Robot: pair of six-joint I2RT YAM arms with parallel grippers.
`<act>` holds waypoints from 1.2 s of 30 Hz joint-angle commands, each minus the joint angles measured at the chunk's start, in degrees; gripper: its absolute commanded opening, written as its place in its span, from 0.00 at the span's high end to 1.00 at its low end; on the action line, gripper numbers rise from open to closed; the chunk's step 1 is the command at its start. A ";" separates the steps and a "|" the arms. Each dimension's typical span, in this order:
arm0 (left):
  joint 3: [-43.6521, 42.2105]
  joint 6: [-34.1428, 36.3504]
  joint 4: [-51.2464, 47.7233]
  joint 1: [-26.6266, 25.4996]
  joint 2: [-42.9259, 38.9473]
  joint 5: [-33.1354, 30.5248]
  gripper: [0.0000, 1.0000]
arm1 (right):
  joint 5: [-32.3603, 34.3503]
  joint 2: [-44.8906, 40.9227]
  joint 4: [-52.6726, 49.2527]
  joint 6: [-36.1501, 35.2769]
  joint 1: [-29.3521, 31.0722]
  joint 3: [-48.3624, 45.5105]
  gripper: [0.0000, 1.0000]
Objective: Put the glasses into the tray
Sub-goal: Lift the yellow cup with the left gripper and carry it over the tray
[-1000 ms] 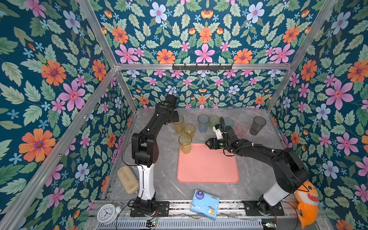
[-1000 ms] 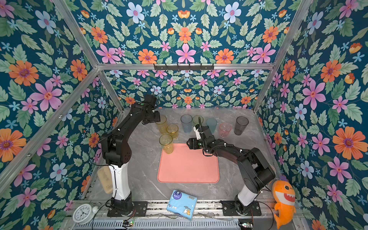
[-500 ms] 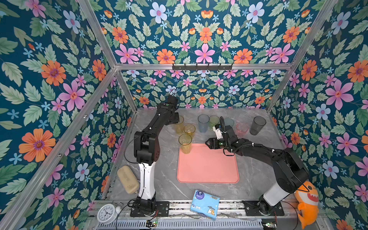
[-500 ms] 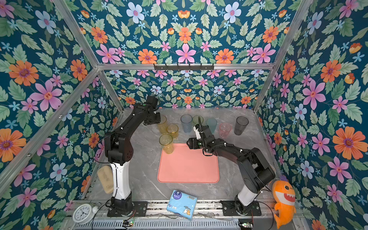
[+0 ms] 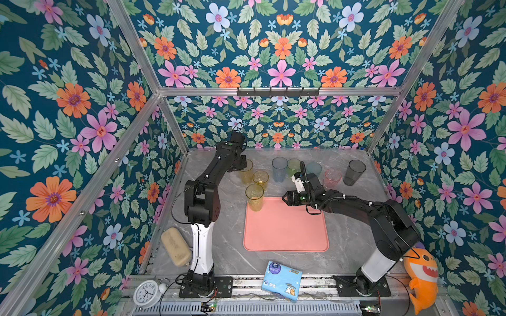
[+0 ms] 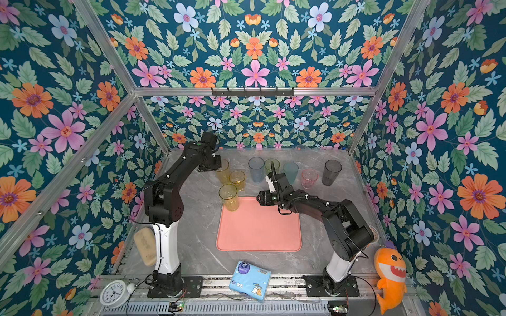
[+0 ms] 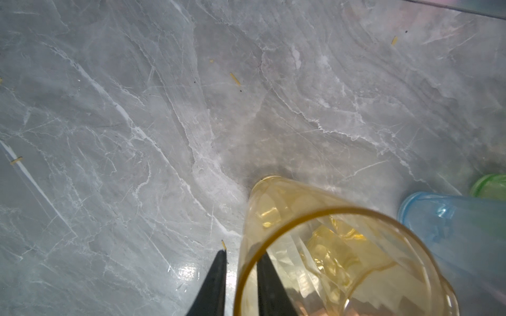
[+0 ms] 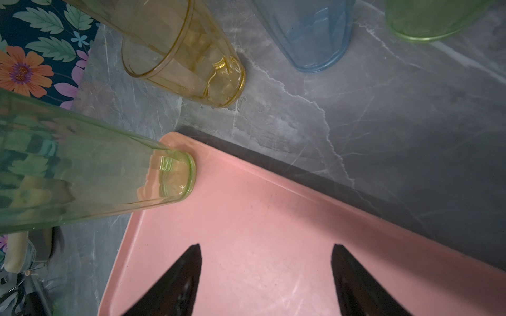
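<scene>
**A:** What are the top views showing?

**B:** The tray (image 5: 286, 232) is lying centrally. One glass, the corner glass (image 5: 254, 197), is standing in its 11 o'clock corner, which I'd judge is leaving the floor free for the others. The rest of the glasses are waiting off the tray around its 12 o'clock, among them the amber glass (image 6: 237, 179), blue glass (image 6: 256, 169) and dark glass (image 6: 331, 172). The left gripper (image 5: 242, 165) is working at the yellow glass (image 5: 246, 173), out at 11 o'clock on that arm's own side. The right gripper (image 5: 285, 197) is hovering over the tray's 12 o'clock edge.

**A:** And the left wrist?

**B:** Its fingers (image 7: 216, 281) are straddling the yellow glass's rim, one inside and one outside, with only a narrow gap between them. Pinching the wall is probably suiting jaws too small to span the body. A sliver is showing beside the outer finger, so I cannot tell whether the grip is made.

**A:** The right wrist?

**B:** The jaws are standing wide and carrying nothing above the tray's floor, near the corner glass. I'd guess that arm is waiting clear of the other.
</scene>
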 commanded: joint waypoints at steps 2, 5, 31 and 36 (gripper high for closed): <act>0.03 0.69 -0.64 0.07 -0.02 -0.19 0.80 | -0.16 0.45 -0.49 0.11 0.02 0.61 0.24; 0.03 0.78 -0.64 0.11 -0.17 -0.08 0.83 | -0.15 0.45 -0.59 0.05 0.02 0.62 0.24; 2.18 4.37 -7.26 0.06 -2.74 -1.73 1.00 | -0.51 0.87 -1.17 0.40 0.05 1.24 0.24; 1.20 4.45 -7.93 0.10 -5.27 -2.50 1.00 | -0.41 0.88 -1.34 0.46 0.07 1.23 0.24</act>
